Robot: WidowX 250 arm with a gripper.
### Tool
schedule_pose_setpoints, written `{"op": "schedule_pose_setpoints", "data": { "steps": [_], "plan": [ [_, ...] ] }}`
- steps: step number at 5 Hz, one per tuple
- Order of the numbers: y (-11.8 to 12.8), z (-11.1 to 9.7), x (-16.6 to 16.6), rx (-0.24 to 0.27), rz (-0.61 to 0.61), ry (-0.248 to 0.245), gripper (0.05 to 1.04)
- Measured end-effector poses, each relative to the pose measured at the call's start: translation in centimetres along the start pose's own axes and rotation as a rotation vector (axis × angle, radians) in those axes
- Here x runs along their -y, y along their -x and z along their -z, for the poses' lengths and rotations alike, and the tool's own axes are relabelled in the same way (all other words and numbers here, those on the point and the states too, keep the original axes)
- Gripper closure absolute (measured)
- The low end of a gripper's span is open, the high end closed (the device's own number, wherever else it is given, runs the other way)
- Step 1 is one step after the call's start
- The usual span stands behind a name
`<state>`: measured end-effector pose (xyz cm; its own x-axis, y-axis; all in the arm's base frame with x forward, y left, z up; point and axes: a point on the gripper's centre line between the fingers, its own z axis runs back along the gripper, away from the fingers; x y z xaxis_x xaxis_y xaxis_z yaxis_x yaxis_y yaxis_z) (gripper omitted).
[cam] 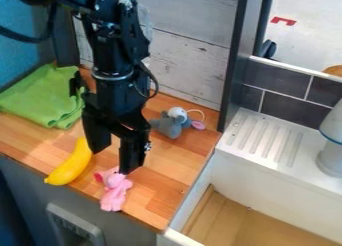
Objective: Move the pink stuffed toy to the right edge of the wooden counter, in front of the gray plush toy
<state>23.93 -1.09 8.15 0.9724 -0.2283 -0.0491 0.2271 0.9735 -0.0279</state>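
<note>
The black gripper [115,162] hangs over the front part of the wooden counter, open, its two fingers apart with nothing seen between them. Just below its right finger lies a pink plush toy [115,192], close to the counter's front edge; whether they touch I cannot tell. A yellow banana [71,165] rests to the left, its upper end near the left finger. Behind and right of the gripper sits a grey plush mouse [172,125] with a pink and white end piece. A folded green cloth [43,100] covers the back left corner.
Wooden counter [170,182] ends at a front edge and at a white sink wall [195,200] on the right. A ribbed white drainboard [267,140] holds a pale object [330,157]. Dark post [237,60] and whitewashed boards [190,50] stand behind.
</note>
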Motion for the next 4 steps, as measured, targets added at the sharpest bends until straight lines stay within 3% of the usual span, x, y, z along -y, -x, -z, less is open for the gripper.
{"op": "schedule_pose_setpoints", "data": {
  "steps": [1, 3, 4],
  "plan": [
    [0.2, 0.6, 0.0, -0.024, -0.004, 0.005, 0.075],
    [-1.0, 2.7, -2.4, 0.035, -0.075, -0.090, 0.075],
    [-0.9, 4.2, -2.4, -0.015, -0.075, -0.084, 0.075]
  ]
}}
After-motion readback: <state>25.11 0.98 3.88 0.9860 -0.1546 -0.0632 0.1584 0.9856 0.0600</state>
